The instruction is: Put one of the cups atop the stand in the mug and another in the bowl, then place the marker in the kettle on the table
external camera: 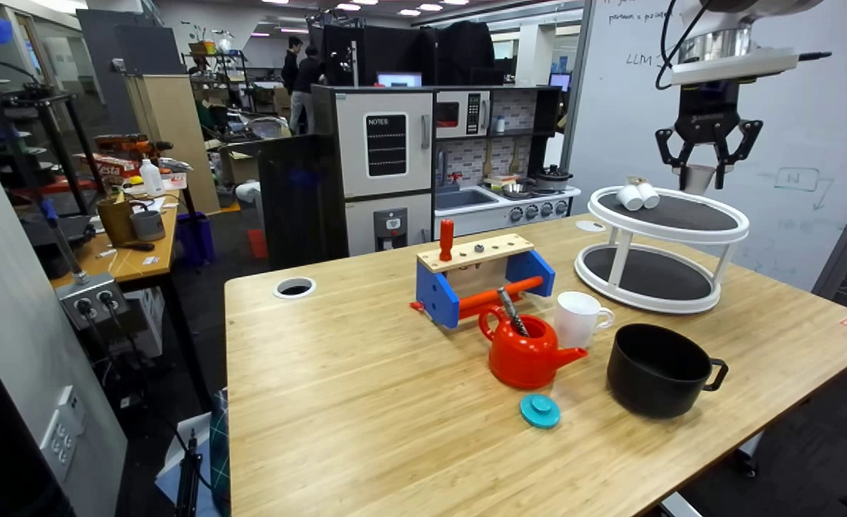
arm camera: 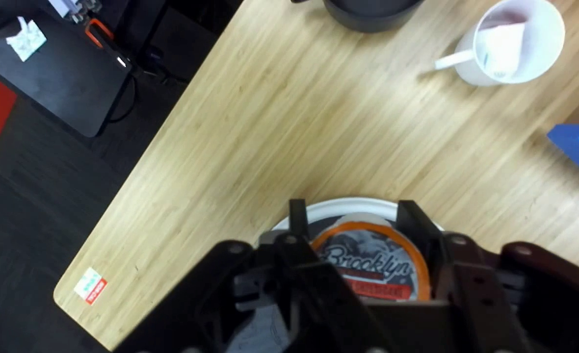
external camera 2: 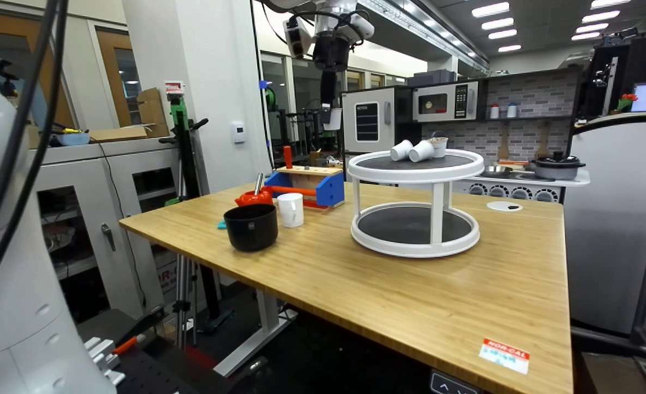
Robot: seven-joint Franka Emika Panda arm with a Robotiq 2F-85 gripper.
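The kettle has its marker, the mug maybe its cup; the gripper pinches another cup, likely for the bowl.

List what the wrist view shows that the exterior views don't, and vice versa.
Wrist view only: the orange-rimmed "Brooklyn" top of the small white cup held in the jaws.
Exterior views only: the rounded red kettle, the slim speckled marker leaning in it, the round turquoise lid.
Shared: that cup, the white mug, black round bowl, white-rimmed round stand and blue-sided rack.
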